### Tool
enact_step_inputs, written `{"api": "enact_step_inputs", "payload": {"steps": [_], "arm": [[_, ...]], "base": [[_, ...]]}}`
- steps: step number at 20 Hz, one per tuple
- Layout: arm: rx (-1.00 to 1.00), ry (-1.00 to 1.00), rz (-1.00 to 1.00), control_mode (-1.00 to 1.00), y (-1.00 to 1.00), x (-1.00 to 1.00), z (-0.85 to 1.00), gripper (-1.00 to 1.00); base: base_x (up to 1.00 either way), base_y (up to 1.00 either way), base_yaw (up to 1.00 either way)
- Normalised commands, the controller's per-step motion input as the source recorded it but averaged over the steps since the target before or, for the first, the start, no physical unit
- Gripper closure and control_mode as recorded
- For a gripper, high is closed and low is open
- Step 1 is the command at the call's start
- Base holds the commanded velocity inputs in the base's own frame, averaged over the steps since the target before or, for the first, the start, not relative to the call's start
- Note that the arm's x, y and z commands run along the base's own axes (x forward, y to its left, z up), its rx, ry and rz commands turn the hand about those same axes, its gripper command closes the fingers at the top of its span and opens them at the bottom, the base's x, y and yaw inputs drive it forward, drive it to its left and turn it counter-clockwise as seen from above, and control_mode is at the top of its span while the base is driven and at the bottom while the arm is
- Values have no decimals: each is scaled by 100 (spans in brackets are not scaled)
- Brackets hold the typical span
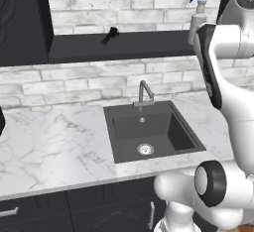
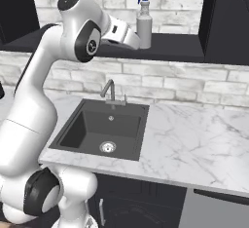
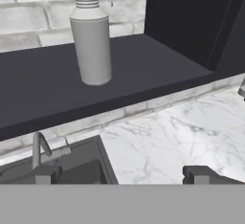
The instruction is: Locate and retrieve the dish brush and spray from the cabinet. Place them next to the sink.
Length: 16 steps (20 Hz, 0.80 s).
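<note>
Brickwork in pale grey backs the scene in the left base view, where the wide black matte cabinet carries the small all-black dish brush lying on its shelf board left of centre. The grey cylindrical spray bottle with its white neck and blue-and-white trigger stands upright at the shelf's right end, partly behind the white arm, which rises at the right edge. Below, the dark grey square sink with its round steel drain and slim steel faucet sits in the white marble counter.

From the right base view the arm bends over from the left and reaches toward the shelf, its hand just beside the spray's left side; the fingers are hidden here, and contact cannot be judged. The brush is behind the arm. The sink lies below, with marble stretching to the right.

Looking along the hand, the two dark finger tips of the gripper stand spread wide apart, holding nothing. The spray stands upright on the shelf ahead, clear of both tips, near the tall dark side panel. The faucet shows at lower left.
</note>
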Motion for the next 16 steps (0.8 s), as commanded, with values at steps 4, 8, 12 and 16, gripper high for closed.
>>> {"api": "enact_step_inputs", "payload": {"steps": [4, 8, 12, 16], "arm": [[0, 0, 0, -100, 20, 44, -2, -100], [0, 0, 0, -100, 16, 50, 0, -100], [0, 0, 0, -100, -3, 27, 0, -100], [0, 0, 0, -100, -6, 34, 0, -100]], "base": [[0, 0, 0], [0, 0, 0], [0, 0, 0], [0, 0, 0]]}}
